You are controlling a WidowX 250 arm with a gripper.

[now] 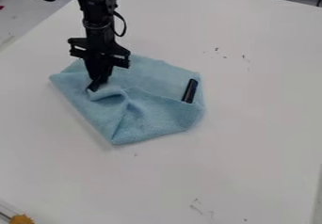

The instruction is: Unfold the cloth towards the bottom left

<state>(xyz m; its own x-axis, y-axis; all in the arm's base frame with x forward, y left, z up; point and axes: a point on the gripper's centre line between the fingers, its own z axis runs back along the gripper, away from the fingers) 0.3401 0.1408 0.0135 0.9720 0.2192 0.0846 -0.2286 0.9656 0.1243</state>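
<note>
1. Landmark: black cylinder (190, 91), lying on the right part of the blue cloth (151, 118). Its long axis runs steeply, top end leaning slightly right. All places below are given from it, in camera-view directions.
2. Cloth: under the cylinder and spreading mostly to its left, on the white table (252, 148). Partly folded; its lowest point lies below and left of the cylinder.
3. Gripper (94, 85): well to the cylinder's left, at about its level, lower end down at the cloth. Width of grip: cannot tell. Whether it has hold of cloth: cannot tell.
4. Raised fold (108, 94): left of the cylinder, just beside the gripper's lower end. A crease runs from the fold's side down towards the cloth's lowest point.
5. Key relation, judged: the fold is much nearer the gripper than the cylinder is. The wanted pull runs down and left, away from the cylinder, across the cloth's lower left edge.
6. Next, judged: secure the top layer only, lift slightly, then draw it that way. Pinching both layers would probably drag the whole cloth, cylinder included.
</note>
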